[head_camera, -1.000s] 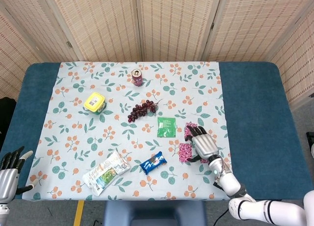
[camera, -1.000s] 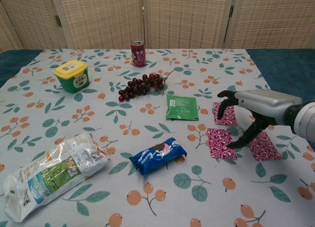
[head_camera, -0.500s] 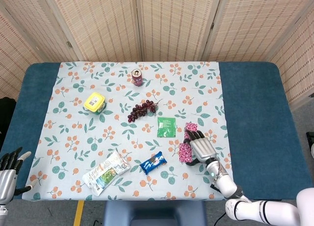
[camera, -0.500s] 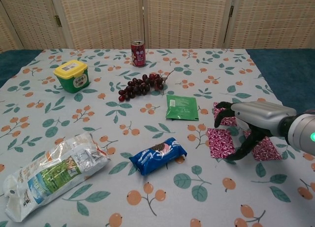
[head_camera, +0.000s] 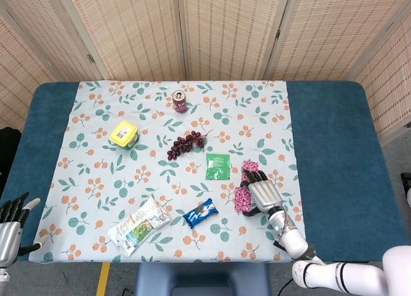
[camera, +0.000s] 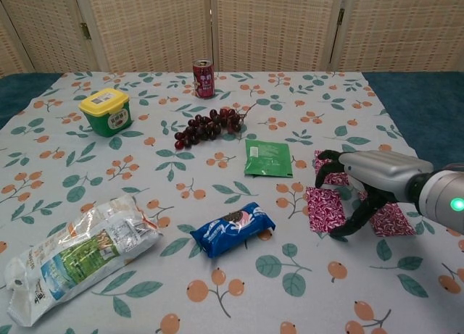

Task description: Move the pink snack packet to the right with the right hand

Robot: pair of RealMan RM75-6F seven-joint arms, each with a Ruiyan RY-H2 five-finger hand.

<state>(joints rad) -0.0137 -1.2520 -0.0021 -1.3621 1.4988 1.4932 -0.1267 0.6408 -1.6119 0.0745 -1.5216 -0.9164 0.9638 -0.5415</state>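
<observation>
Three pink patterned snack packets lie on the floral cloth at the right. One packet (camera: pixel 322 208) (head_camera: pixel 241 198) is nearest the middle, a second packet (camera: pixel 331 168) (head_camera: pixel 250 165) lies behind it, and a third packet (camera: pixel 392 219) is partly under my hand. My right hand (camera: pixel 368 179) (head_camera: pixel 264 192) arches over them with its fingers apart. Its fingertips (camera: pixel 320 182) come down at the far edge of the nearest packet and its thumb at that packet's near right corner. No packet is lifted. My left hand (head_camera: pixel 10 223) hangs off the table's front left corner, fingers spread and holding nothing.
A green sachet (camera: pixel 267 157) lies just left of the pink packets, with a blue biscuit pack (camera: pixel 233 229) in front of it. Further left are dark grapes (camera: pixel 206 127), a red can (camera: pixel 204 78), a yellow-lidded tub (camera: pixel 106 111) and a large clear snack bag (camera: pixel 80 256). Blue table (head_camera: pixel 334 155) shows right of the cloth.
My right hand has shifted a little left and down, bringing its fingertips and thumb closer around the nearest pink packet. The packets and the left hand have not moved.
</observation>
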